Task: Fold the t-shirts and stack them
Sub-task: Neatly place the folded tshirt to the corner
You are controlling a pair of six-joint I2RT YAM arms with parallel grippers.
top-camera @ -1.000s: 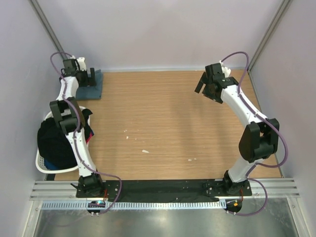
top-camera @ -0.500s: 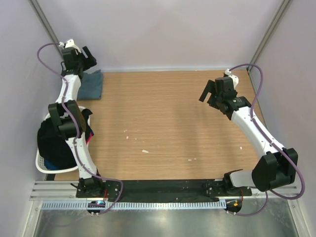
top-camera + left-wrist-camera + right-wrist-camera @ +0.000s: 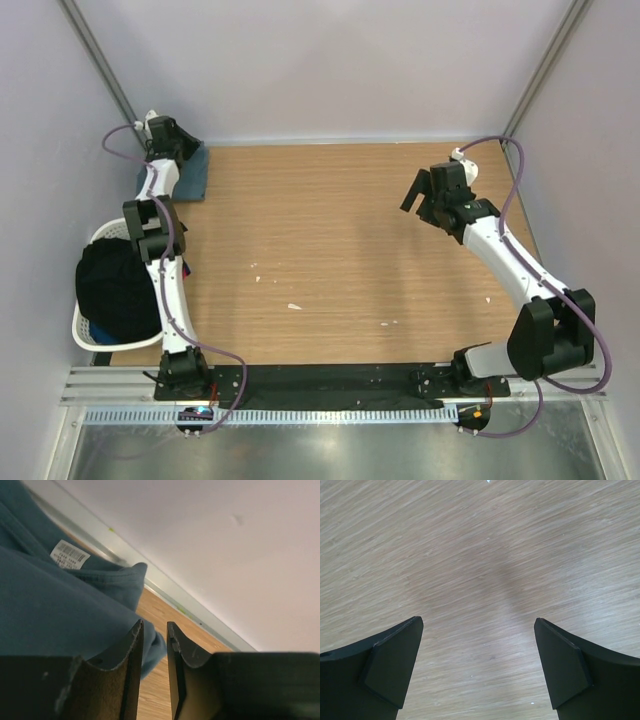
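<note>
My left gripper (image 3: 155,624): jaws down to a slit at the folded blue-grey t-shirt (image 3: 50,610), in the table's 11 o'clock corner, label (image 3: 69,554) up. Can't tell if any cloth is caught.

Risks: pinching only the top layer, so the fold peels open on lift, or scraping wood and missing. Wall (image 3: 330,70) is close behind, so little swing room.

Right gripper (image 3: 479,622): spread wide, empty, at 2 o'clock.

Table (image 3: 340,250): bare wood grain, a few white flecks (image 3: 294,306). Basket (image 3: 84,338) of dark clothes (image 3: 115,290) at 9 o'clock. Pale walls on three sides.
</note>
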